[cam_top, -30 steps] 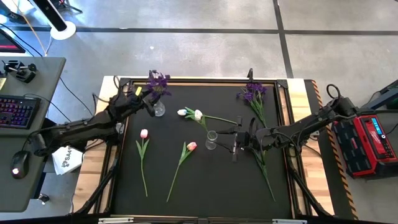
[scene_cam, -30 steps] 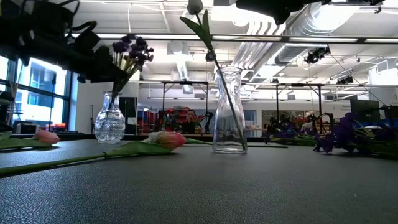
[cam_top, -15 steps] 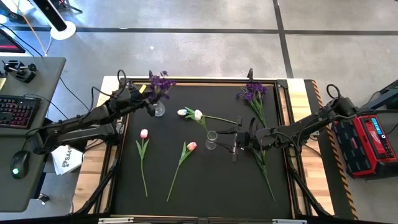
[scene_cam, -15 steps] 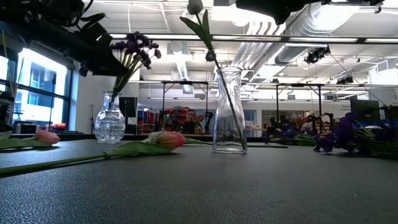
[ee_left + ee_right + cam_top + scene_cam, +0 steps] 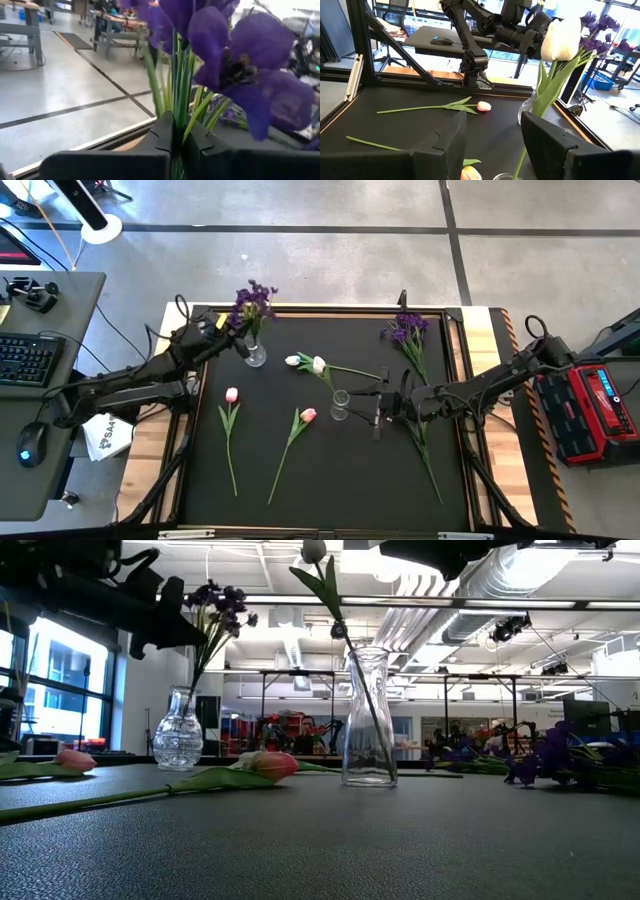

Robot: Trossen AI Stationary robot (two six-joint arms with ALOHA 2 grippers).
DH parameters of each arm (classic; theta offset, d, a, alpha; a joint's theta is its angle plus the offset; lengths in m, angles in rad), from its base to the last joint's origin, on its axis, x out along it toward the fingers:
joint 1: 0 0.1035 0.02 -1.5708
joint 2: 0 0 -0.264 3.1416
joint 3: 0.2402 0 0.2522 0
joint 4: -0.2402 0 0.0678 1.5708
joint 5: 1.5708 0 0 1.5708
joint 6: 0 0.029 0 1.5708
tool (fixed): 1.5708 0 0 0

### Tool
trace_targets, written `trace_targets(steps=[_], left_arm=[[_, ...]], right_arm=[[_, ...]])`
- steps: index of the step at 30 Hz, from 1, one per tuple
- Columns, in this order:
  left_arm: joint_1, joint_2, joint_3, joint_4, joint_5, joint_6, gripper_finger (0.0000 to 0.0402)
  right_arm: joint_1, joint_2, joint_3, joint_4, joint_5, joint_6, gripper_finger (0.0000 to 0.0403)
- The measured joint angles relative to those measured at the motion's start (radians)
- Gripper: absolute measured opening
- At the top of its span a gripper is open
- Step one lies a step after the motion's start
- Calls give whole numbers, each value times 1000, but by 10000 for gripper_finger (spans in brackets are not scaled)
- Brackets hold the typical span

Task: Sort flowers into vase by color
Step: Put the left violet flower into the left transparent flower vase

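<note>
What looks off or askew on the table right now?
Nothing spilled or damaged. Both vases stand upright. The white tulip leans well out of the narrow vase near the open right tool. The left tool grips purple flowers in the round vase.

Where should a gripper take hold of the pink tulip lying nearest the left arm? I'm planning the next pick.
Grip the pink tulip on its bare green stem, below the leaves and well clear of the soft head, coming straight down from above. It lies flat on the black mat, head toward the far edge, so set the fingers across the stem.
</note>
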Motion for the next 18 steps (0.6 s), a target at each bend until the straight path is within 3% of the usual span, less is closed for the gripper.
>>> trace_targets(steps=[7,18], left_arm=[[0,0,-127,172,-58,-26,1],[0,0,-133,131,-87,0,14]], right_arm=[[0,0,0,-5,0,4,171],[0,0,0,-1,0,4,171]])
